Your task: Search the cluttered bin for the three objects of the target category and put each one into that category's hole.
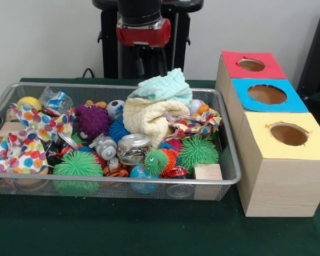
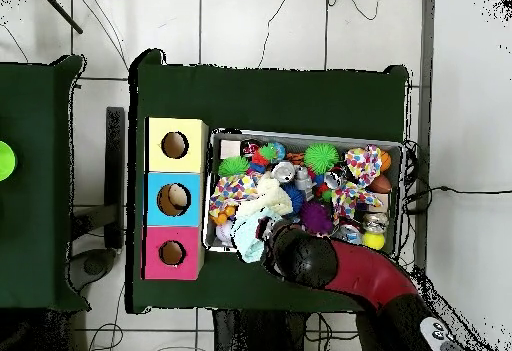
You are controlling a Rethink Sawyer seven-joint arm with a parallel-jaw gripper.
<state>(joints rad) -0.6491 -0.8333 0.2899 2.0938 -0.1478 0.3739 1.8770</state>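
Note:
The wire-mesh bin point(image 1: 232, 178) is full of clutter and also shows in the overhead view point(image 2: 305, 135). One see-through wrinkly plastic piece with blue marks point(image 1: 54, 100) lies at the bin's back left corner; overhead it is near the yellow ball point(image 2: 350, 233). I cannot make out the other two pieces. The hole in the blue-topped box point(image 1: 266, 94) is the middle one of three, and it shows overhead too point(image 2: 174, 199). My gripper point(image 1: 144, 61) hangs above the bin's far rim behind the cloths. Overhead the arm's black end point(image 2: 298, 257) covers it.
A red-topped box point(image 1: 252, 64) and a yellow-topped box point(image 1: 288, 133) flank the blue one. A cream and mint cloth pile point(image 1: 157, 106), a silver can point(image 1: 133, 148), spiky balls point(image 1: 77, 165), polka-dot cloths point(image 1: 21, 149) and a wooden block point(image 1: 208, 172) fill the bin.

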